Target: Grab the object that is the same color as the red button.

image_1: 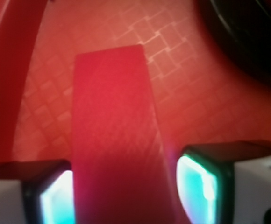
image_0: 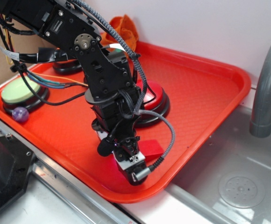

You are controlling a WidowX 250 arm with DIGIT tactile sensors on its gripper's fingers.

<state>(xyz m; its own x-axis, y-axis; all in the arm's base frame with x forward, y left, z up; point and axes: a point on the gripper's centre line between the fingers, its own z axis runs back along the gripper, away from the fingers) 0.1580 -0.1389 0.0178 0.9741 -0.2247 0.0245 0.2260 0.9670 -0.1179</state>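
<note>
The small matte red wedge block (image_0: 153, 147) lies on the red tray (image_0: 229, 84) near its front edge. In the wrist view the block (image_1: 112, 116) runs lengthwise between the two glowing pads. My gripper (image_0: 134, 170) is down at the tray floor, and in the wrist view it (image_1: 126, 186) is still open and closing around the near end of the block, with a pad (image_1: 56, 200) close to each edge. The large red dome button (image_0: 153, 93) on its black base stands just behind, partly hidden by my arm. Its base shows in the wrist view (image_1: 252, 37).
A pale green button (image_0: 21, 91) and a purple ball (image_0: 19, 113) sit at the tray's left end. An orange cloth (image_0: 126, 30) lies at the back. A metal sink (image_0: 238, 186) with a grey faucet (image_0: 266, 88) is to the right. The tray's front rim (image_0: 140, 196) is close to my gripper.
</note>
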